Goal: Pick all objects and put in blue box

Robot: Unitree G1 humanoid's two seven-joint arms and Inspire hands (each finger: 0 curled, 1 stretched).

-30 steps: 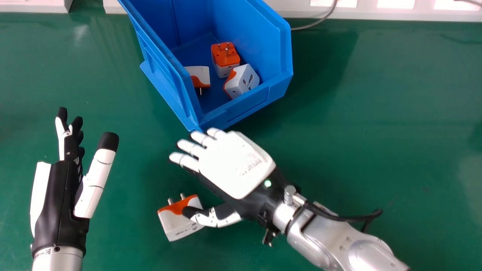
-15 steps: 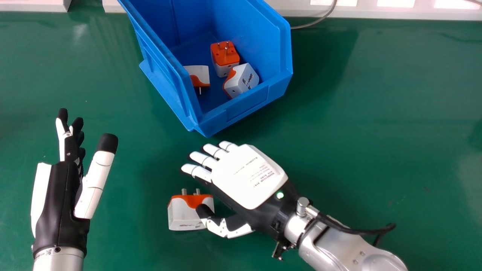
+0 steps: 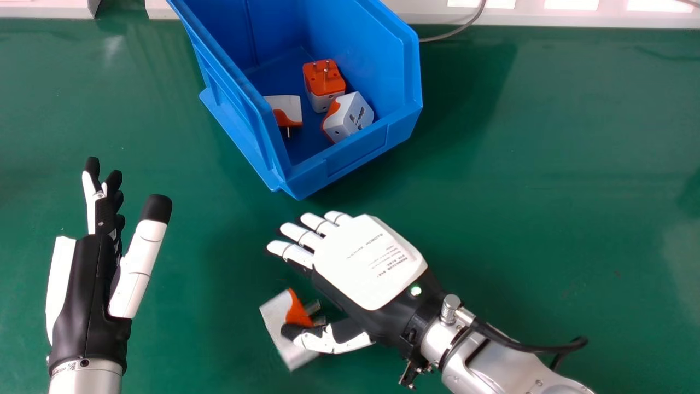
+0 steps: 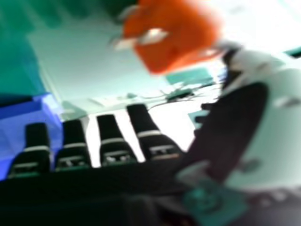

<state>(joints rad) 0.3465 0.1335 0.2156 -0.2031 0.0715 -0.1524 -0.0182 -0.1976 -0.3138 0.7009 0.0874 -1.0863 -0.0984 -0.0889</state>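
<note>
Table [image 3: 519, 191], right fingers [image 3: 299, 236] straight, thumb [image 3: 322, 340] against adapter [image 3: 276, 317]

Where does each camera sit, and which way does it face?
Head view: on the head, looking forward and down at green table, blue box and loose travel adapter; left hand and right hand show.
Right hand view: at that hand, facing out past its fingers and thumb toward adapter and box.
Shared: right hand, travel adapter, blue box.

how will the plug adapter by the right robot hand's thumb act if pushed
The adapter looks hard-cased, so it should stay stiff. Its flat sides suggest sliding or pivoting rather than rolling. The jutting metal prongs could catch as it turns.
</note>
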